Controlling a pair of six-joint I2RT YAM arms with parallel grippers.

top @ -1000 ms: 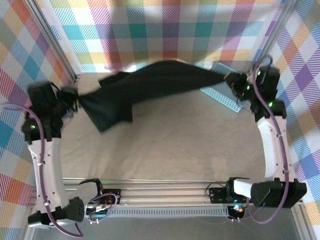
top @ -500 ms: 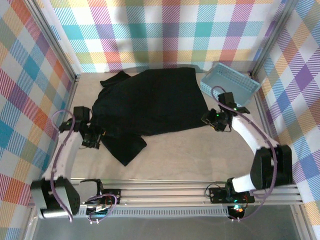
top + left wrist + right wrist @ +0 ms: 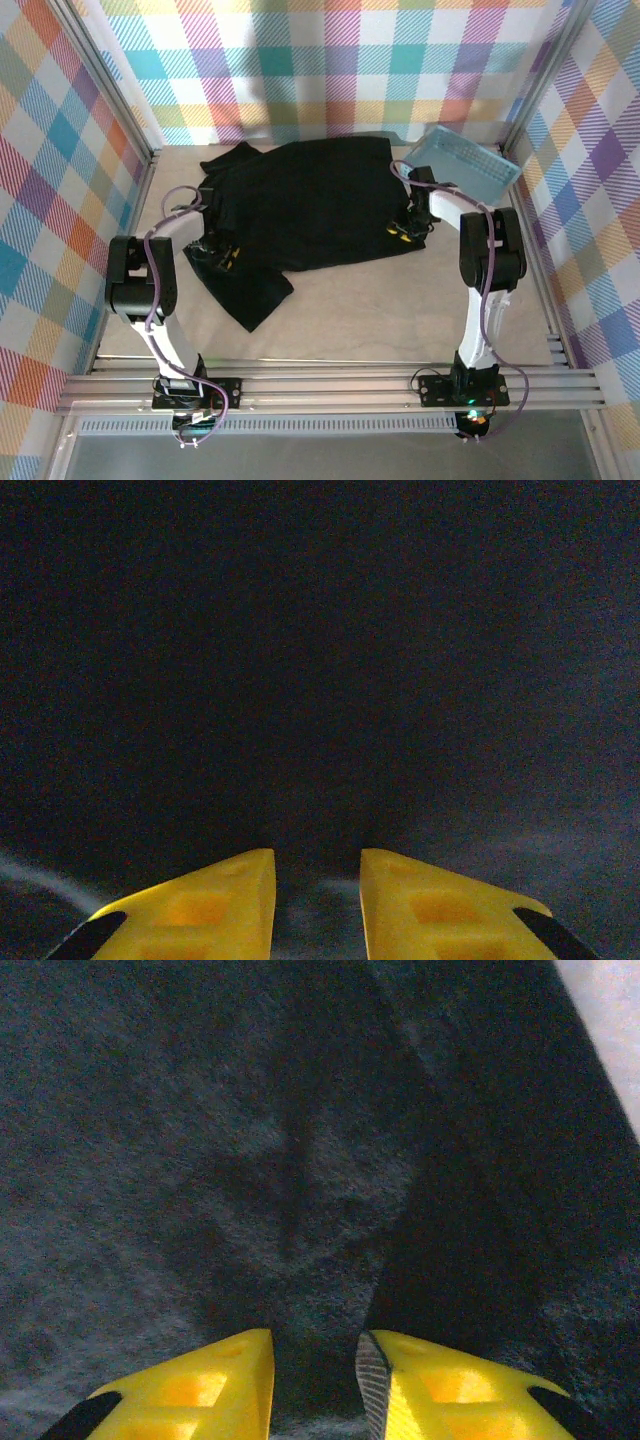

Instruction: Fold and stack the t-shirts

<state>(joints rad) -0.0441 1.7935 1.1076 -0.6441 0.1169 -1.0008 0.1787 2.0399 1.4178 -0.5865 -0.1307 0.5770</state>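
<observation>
Plain black soft-fabric short-sleeved t-shirt [image 3: 310, 205] lying spread on the beige table [image 3: 400, 310], far of centre, one part trailing near-left. The left gripper [image 3: 222, 252] is down on its left edge, the right gripper [image 3: 403, 228] on its right edge. Each pair of yellow fingers [image 3: 200, 905] stands narrowly parted over cloth; whether fabric is pinched cannot be told. A light blue plastic mesh basket [image 3: 470, 165] sits far right.

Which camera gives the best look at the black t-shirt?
The top external view: the black t-shirt lies spread on the table, its outline clear. The wrist views give close-up dark fabric without outline; the right one catches a crease and an edge.
</observation>
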